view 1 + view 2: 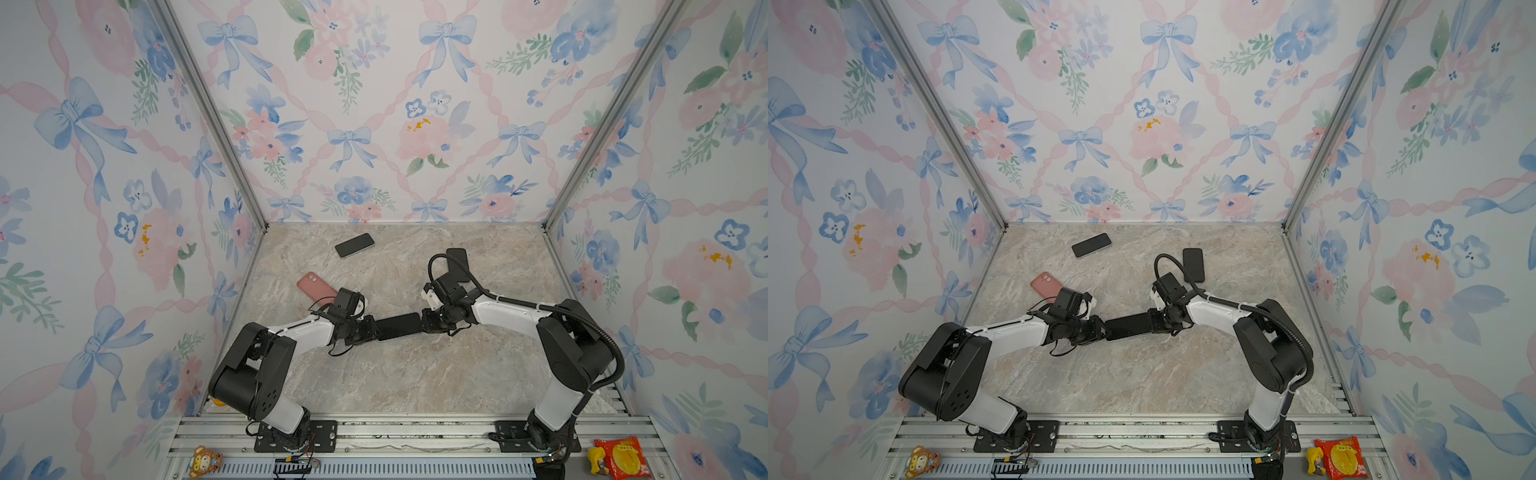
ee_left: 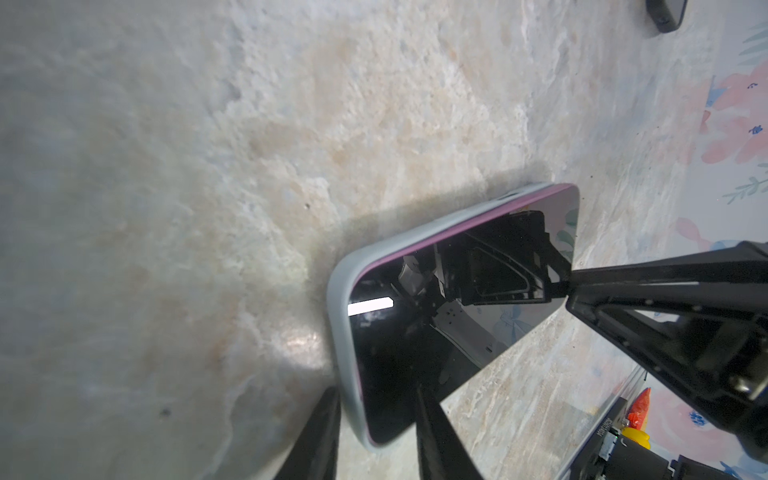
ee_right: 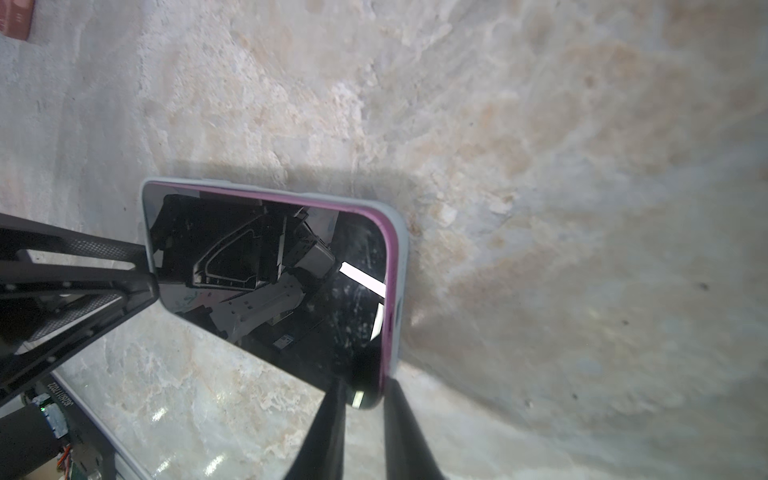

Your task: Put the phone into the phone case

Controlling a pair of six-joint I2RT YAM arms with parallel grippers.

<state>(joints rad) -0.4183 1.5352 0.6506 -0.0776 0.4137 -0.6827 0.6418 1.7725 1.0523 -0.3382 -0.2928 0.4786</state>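
so the phone (image 1: pixel 398 327) sits in its grey case (image 2: pixel 337 316), fingers at both ends: left end effector (image 1: pixel 375 331) at 9 o'clock, right end effector (image 1: pixel 424 324) at 3.

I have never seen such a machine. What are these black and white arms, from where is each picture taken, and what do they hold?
These are two robot arms at the edge of a marble-look table. Two pictures look down from above; two come from cameras on the wrists. The left gripper and right gripper each have their fingers at one end of a phone in a grey case. Farther back lie a pink case, a black phone and another dark slab, phone or case, unclear.
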